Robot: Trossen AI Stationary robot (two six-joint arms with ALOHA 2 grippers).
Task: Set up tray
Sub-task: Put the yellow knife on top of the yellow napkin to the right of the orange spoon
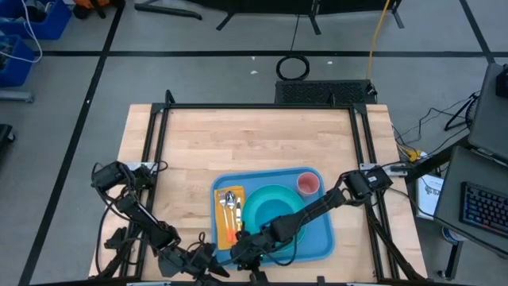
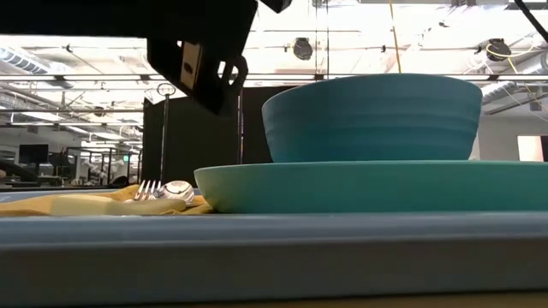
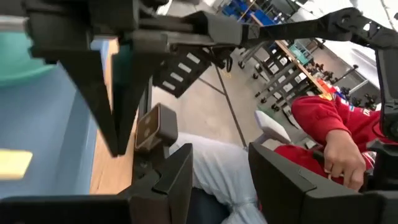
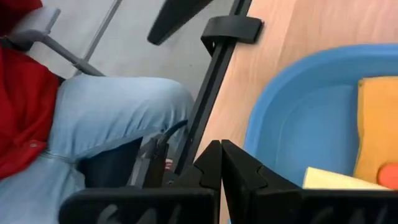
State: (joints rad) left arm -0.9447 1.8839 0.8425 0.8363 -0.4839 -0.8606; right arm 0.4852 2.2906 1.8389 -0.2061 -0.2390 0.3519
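Observation:
The blue tray [image 1: 321,238] lies near the table's near edge; its rim [image 2: 274,248] fills the low view. On it a turquoise plate [image 2: 377,184] carries a blue bowl [image 2: 372,120]. To their left, a fork and spoon [image 2: 167,190] lie on a yellow napkin [image 1: 225,208]. A pink cup [image 1: 308,184] stands at the tray's far right corner. My right gripper [image 4: 221,163] reaches across the tray to its near left corner [image 4: 298,124] and is shut, empty, above the rim. My left gripper [image 3: 217,171] stays level and open, left of that corner, nothing between its fingers.
A person in a red top and light trousers [image 4: 106,118] sits just beyond the table's near edge, a hand [image 3: 342,155] showing. A black frame rail [image 4: 211,81] runs along that edge. Bare wood lies beyond the tray's far side [image 1: 254,143].

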